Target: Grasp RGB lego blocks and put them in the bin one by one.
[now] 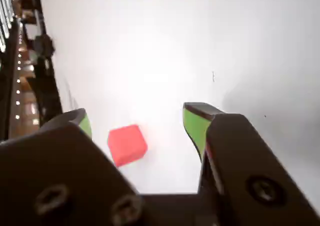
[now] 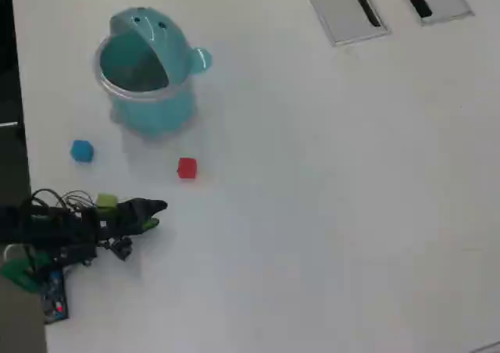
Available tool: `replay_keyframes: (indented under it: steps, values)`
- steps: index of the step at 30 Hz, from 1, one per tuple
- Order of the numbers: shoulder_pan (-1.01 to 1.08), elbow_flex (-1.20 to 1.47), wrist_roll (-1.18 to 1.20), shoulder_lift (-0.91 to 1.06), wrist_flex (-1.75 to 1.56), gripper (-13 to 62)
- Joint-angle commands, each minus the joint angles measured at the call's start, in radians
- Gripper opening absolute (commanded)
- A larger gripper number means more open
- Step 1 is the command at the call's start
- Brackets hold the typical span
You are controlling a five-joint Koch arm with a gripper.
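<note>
Wrist view shows the gripper (image 1: 137, 118) part open, empty; the red block (image 1: 127, 144) lies at six o'clock between its fingertips.

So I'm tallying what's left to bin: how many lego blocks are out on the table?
3. Overhead: blue block left of the bin, red block below it, yellow-green block beside the arm, partly hidden. None visible inside the bin.

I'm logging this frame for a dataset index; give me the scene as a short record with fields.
tool: open, holding nothing
red block: on the table, between the tool's fingers but untouched in the wrist view
blue block: on the table, left of the red one in the overhead view
yellow-green block: beside the arm, partly hidden
bin: teal, upright, no block visible inside
grey slotted panels: top edge
</note>
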Motion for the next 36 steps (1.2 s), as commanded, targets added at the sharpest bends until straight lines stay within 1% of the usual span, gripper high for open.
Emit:
replay_keyframes:
  steps: [1, 30, 36]
  values:
    - [0.0, 0.072, 0.014, 0.058, -0.006, 34.5]
    - [0.018, 0.055, -0.003, 0.066, -0.049, 33.7]
    - [0.037, 0.002, -0.075, 0.067, -0.077, 33.4]
